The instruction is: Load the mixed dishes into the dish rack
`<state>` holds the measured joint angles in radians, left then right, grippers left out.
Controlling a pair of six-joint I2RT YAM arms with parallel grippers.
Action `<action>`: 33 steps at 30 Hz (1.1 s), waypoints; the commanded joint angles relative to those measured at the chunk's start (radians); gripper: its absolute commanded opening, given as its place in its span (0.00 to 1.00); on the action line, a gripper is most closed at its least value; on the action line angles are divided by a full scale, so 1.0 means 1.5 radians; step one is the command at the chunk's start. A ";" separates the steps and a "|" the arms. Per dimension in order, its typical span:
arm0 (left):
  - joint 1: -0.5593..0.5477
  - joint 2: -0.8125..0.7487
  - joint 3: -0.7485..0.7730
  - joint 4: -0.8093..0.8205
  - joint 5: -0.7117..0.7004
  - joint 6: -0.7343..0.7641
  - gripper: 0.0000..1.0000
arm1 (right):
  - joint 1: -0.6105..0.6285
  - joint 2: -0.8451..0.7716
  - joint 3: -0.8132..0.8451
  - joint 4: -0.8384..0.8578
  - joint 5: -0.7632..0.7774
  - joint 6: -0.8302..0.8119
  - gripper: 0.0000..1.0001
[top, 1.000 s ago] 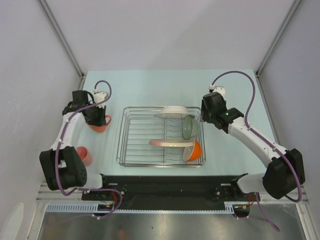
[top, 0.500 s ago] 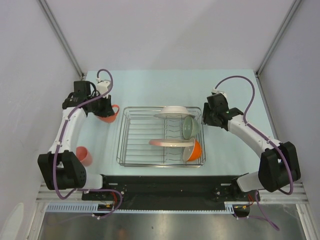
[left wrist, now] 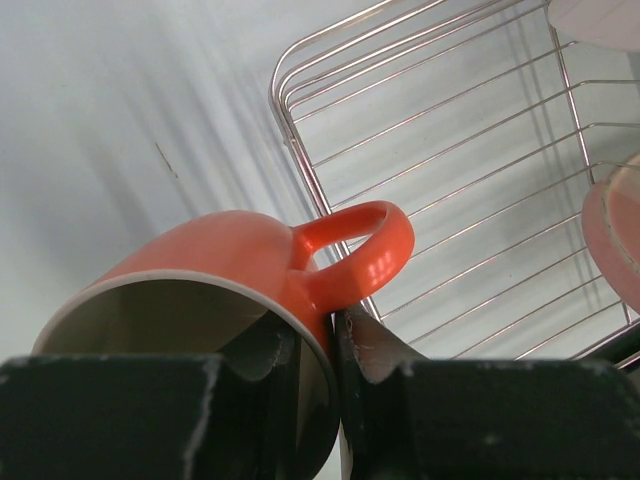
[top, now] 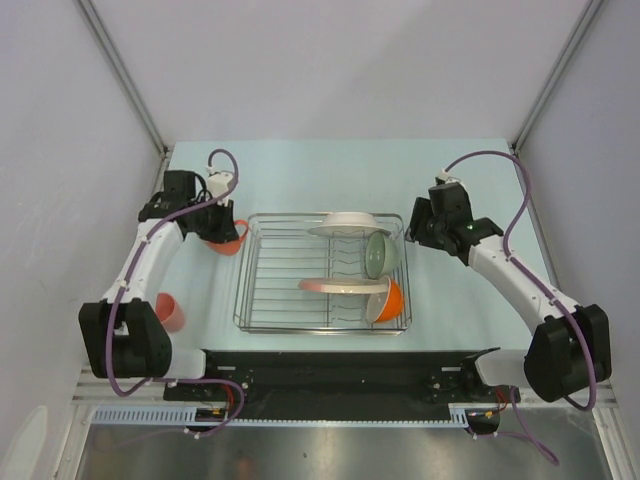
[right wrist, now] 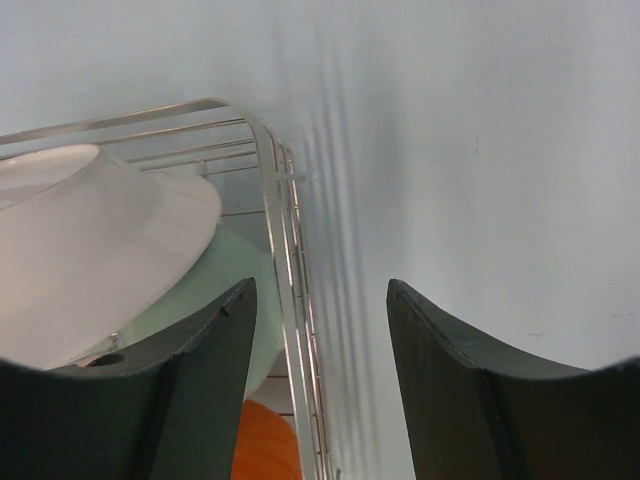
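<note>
Nearest the arm bases, a small pink cup (top: 168, 311) is seen on the bench (top: 300, 175) at the left, well apart from the rack (top: 243, 280) and not yet loaded. Inside the rack the right side is taken up: an orange bowl (top: 390, 299) and a pink plate (top: 340, 286) sit at the near end, a green bowl (top: 378, 254) and a white bowl (top: 348, 224) farther back. The left half is left bare as open room. Just outside the rack's far left corner, an orange mug (left wrist: 230, 260) is held tipped by the left hand (left wrist: 315, 345), whose fingers are pinched on the mug wall beside the handle. Since only the thin wall is gripped, it is judged that the mug could swing or slip. Its handle could also be caught on the rim wire if it is carried across too low. At the far right corner the right hand (right wrist: 320, 310) is spread wide and empty, close over the rim, where a wire could be struck.
</note>
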<state>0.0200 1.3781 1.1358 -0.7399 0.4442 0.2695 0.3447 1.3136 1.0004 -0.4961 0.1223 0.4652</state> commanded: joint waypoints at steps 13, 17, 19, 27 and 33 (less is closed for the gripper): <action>-0.104 -0.084 -0.043 0.001 0.058 -0.060 0.00 | -0.055 0.011 0.003 0.024 -0.075 0.002 0.57; -0.109 -0.090 -0.021 -0.024 0.062 -0.063 0.00 | -0.073 0.040 0.003 0.033 -0.075 -0.018 0.57; -0.109 -0.094 0.003 -0.037 0.075 -0.066 0.00 | -0.102 0.047 0.011 0.043 -0.090 -0.019 0.57; -0.109 -0.128 0.125 -0.125 0.014 -0.023 0.00 | -0.193 0.043 0.053 0.055 -0.165 -0.001 0.63; -0.108 -0.132 0.236 -0.136 0.048 0.000 0.00 | -0.178 -0.114 0.059 0.084 -0.103 0.033 0.95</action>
<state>-0.1410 1.2198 1.3670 -0.9707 0.4500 0.2306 0.0509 1.3380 1.0317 -0.4427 -0.0841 0.4824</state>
